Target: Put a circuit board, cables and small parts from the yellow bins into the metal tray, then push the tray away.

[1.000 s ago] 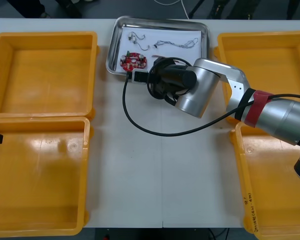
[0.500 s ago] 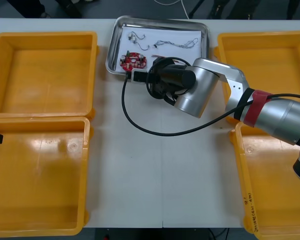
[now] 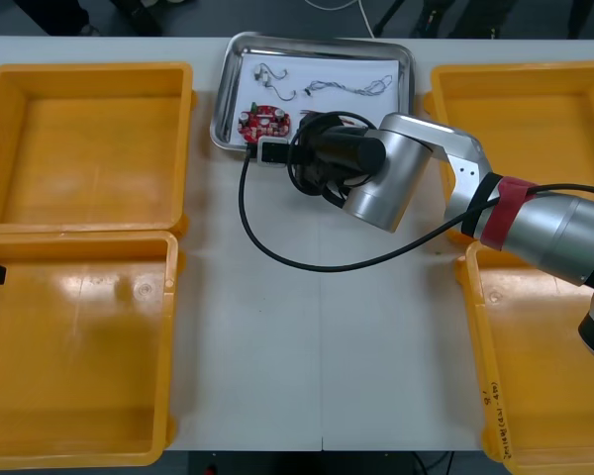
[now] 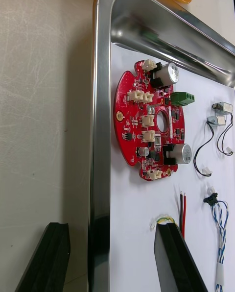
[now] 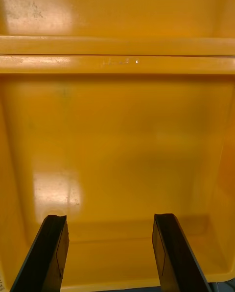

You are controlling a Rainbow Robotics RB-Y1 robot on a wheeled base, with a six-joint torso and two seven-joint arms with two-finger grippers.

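Our left gripper [image 5: 108, 218], barely caught at the front view's left edge, hangs spread over a bin [image 5: 117, 125]. At the table's [image 3: 277, 327] far edge sits the tray [image 3: 221, 99], with the board [image 3: 264, 122] in its near-left corner. Our right gripper [image 4: 111, 226], spread, straddles the tray's near rim, mostly hidden under its arm from above. The cables [image 3: 351, 87] lie farther right.

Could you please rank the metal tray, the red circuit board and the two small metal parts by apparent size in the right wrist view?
1. metal tray, running past the picture's edges.
2. red circuit board.
3. small metal parts; the two look alike, so I leave them tied.
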